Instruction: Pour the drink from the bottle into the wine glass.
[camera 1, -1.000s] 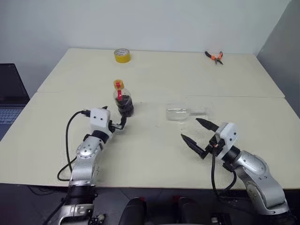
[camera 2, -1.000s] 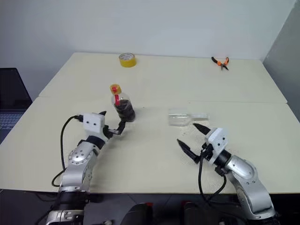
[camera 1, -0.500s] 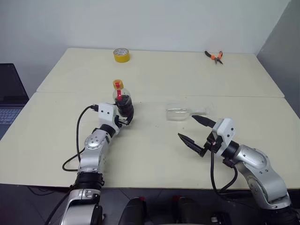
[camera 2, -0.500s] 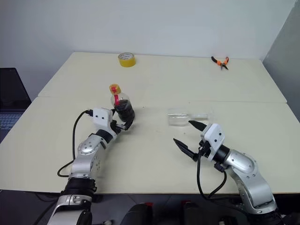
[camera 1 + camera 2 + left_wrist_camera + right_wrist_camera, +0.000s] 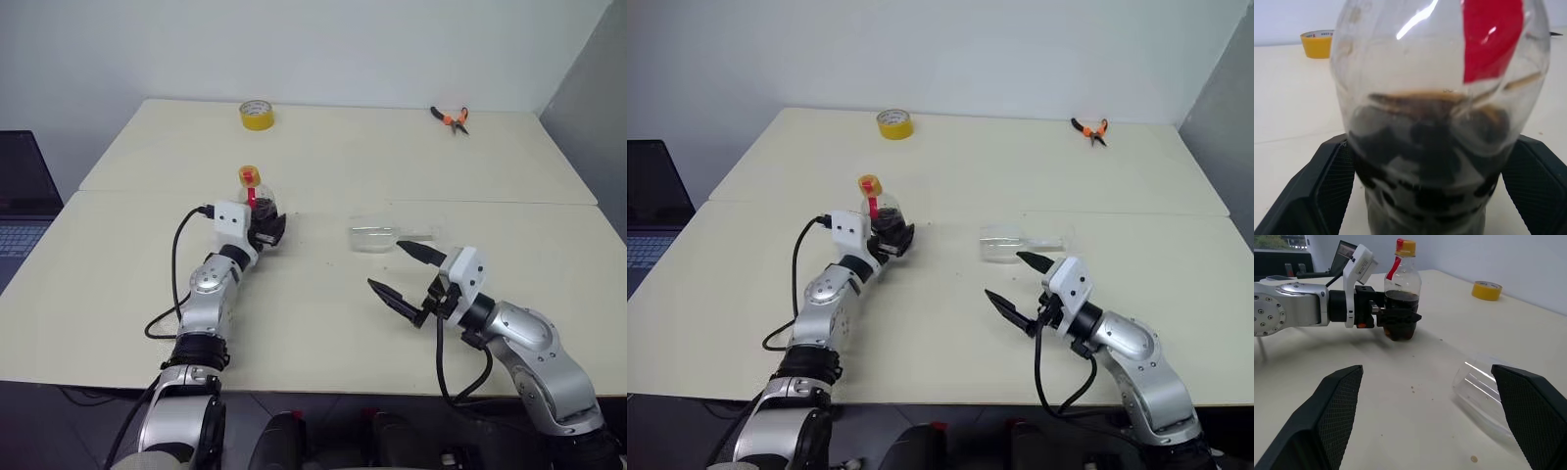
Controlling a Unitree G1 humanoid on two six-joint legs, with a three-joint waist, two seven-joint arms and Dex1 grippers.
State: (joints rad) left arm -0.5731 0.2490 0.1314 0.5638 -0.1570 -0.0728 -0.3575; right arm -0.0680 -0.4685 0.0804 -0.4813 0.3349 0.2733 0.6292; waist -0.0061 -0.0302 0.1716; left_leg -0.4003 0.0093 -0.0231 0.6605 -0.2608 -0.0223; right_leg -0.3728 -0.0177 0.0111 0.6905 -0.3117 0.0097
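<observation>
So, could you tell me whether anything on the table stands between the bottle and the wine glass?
Nothing visible does. The bottle stands upright between the open left gripper fingers, and the wine glass lies on its side across a bare stretch of table. The tape roll and pliers sit far back.

On the table (image 5: 323, 313), the bottle (image 5: 257, 208) is standing upright left of centre between the left gripper's (image 5: 269, 228) spread fingers, the wine glass (image 5: 377, 236) is lying on its side to its right, just beyond the right gripper (image 5: 404, 275), with a tape roll (image 5: 256, 115) and pliers (image 5: 452, 118) lying along the far edge.
</observation>
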